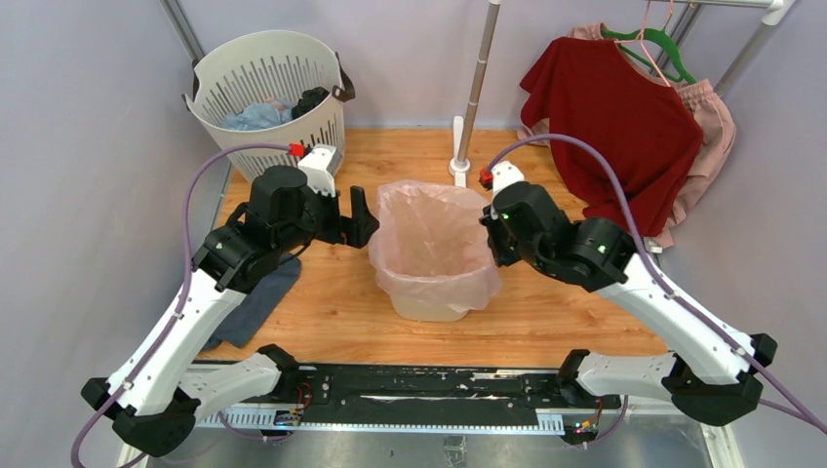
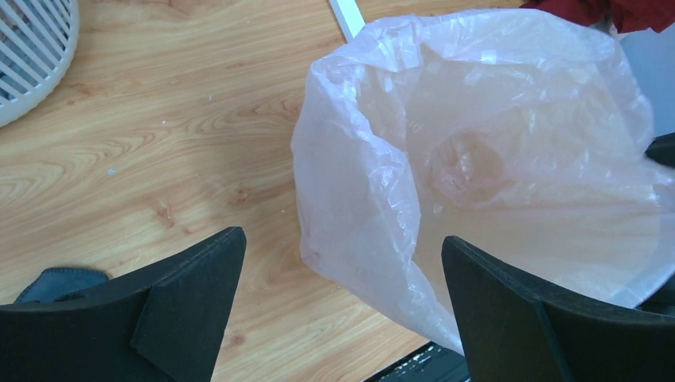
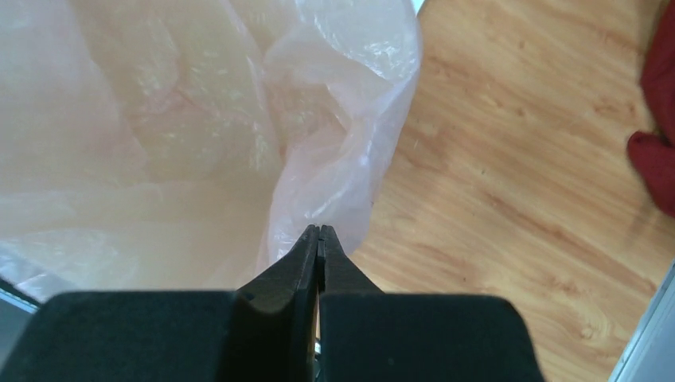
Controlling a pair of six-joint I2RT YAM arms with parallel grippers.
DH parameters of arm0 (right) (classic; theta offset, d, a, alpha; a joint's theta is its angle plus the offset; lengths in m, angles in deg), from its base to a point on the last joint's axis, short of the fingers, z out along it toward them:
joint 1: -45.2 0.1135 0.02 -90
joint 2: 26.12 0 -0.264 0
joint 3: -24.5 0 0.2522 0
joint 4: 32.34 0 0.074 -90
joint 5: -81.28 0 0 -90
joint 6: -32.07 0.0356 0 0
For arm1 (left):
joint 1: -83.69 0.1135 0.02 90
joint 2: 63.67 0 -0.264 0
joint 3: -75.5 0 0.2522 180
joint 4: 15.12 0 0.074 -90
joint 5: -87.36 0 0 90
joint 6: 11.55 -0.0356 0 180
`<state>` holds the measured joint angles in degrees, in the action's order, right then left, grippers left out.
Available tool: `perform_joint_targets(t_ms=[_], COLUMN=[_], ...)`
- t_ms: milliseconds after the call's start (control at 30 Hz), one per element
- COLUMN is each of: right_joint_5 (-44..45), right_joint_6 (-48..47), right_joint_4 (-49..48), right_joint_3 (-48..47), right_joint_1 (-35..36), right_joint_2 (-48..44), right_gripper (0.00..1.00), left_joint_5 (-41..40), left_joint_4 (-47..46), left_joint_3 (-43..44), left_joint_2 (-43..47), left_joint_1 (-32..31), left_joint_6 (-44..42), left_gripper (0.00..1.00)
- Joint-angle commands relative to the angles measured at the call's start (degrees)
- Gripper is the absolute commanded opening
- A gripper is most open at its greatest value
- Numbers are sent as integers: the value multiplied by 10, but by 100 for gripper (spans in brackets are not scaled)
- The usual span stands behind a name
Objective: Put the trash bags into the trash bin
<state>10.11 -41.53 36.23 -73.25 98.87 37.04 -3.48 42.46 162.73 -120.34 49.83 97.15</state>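
On the far left stands a round white basket [image 1: 268, 88] with slots, and there is some blue cloth inside it. Nearer, a dark blue-grey cloth [image 1: 255, 297] lies flat on the wooden table [image 1: 332, 312], partly under the left arm. The left claw [image 1: 353, 219] is wide open and holds nothing. It sits just left of the trash bag [image 1: 434, 244], and from its own camera the two black fingers [image 2: 191, 302] stand far apart with the bag's side between them. The thin pink bag is in the middle of the table. It is open at the top, sits inside the trash bin [image 1: 434, 310], and hangs down over the rim. The cream bin only shows at the bottom. The right claw [image 1: 490, 239] is at the bag's right edge. It is squeezed tight shut, and its tips touch a fold of the plastic. I cannot tell if any plastic is caught between them. Far behind the bag stands a white pole [image 1: 475, 88]. On the far right a red shirt [image 1: 610, 127] hangs on a green hanger [image 1: 663, 44], with a pink garment [image 1: 710, 127] behind it.
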Motion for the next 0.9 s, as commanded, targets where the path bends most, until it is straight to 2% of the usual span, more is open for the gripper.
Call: perform_joint_targets(t_ms=[0,133,367,467,667,767,867], right_joint_5=[-15,-8,-12,-55,-195,-207,-198], right_joint_6=[28,32,21,20,19,23,24], right_joint_4=[28,38,35,26,8,12,22], right_joint_3=[30,27,-33,-33,16,40,52], right_joint_1=[7,7,7,7,12,14,14], right_joint_2=[10,15,-7,-15,-30,-43,-56], right_gripper=[0,0,2,8,12,22,21], left_joint_5=[14,15,16,16,13,10,10], left_joint_4=[7,7,10,12,12,12,11], left_joint_3=[-7,-12,1,-2,-8,-9,-10], left_joint_2=[9,8,17,15,13,12,8], left_joint_1=[3,4,4,4,3,3,3], left_joint_6=[-2,0,-1,-2,-2,-2,-2], left_gripper=[100,100,100,100,100,100,100])
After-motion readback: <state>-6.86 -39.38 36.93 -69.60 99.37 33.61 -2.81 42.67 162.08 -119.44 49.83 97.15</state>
